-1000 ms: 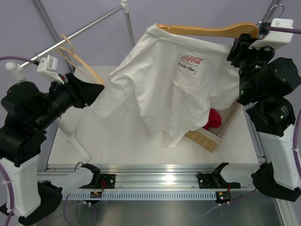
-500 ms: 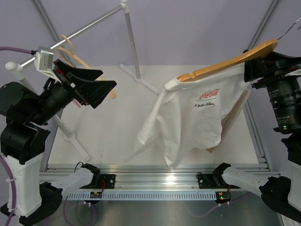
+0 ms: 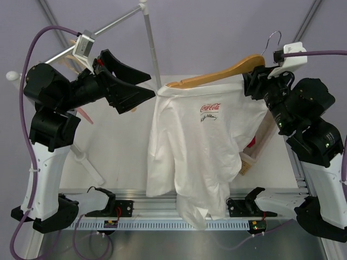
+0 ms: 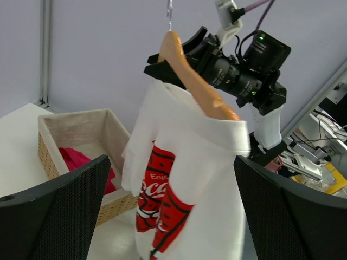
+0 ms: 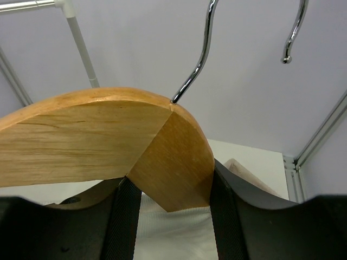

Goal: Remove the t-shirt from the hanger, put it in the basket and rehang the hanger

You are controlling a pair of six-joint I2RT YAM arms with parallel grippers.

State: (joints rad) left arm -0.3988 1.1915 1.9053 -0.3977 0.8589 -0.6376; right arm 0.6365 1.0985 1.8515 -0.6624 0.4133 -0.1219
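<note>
The white t-shirt (image 3: 192,146), small red script facing the top camera, hangs from the wooden hanger (image 3: 217,75). My right gripper (image 3: 254,81) is shut on the hanger's middle just below the metal hook (image 3: 274,39) and holds it in the air. In the right wrist view the hanger (image 5: 103,135) sits clamped between the fingers (image 5: 126,216), with the shirt collar (image 5: 173,235) below. My left gripper (image 3: 149,85) is open, its tips next to the shirt's left shoulder. In the left wrist view the shirt (image 4: 206,162), with its big red logo, hangs in front of the open fingers (image 4: 59,211).
A wicker basket (image 3: 245,162) holding a red cloth (image 3: 250,142) stands at the right, partly behind the shirt; it also shows in the left wrist view (image 4: 81,122). A clothes rack pole (image 3: 150,49) stands at the back, with a thin hanger (image 3: 73,54) on its rail behind my left arm.
My right arm has swung the hanger and shirt left to the middle, and the shirt now hangs straight down. My left gripper has risen and moved right to the shirt's shoulder, still open.
</note>
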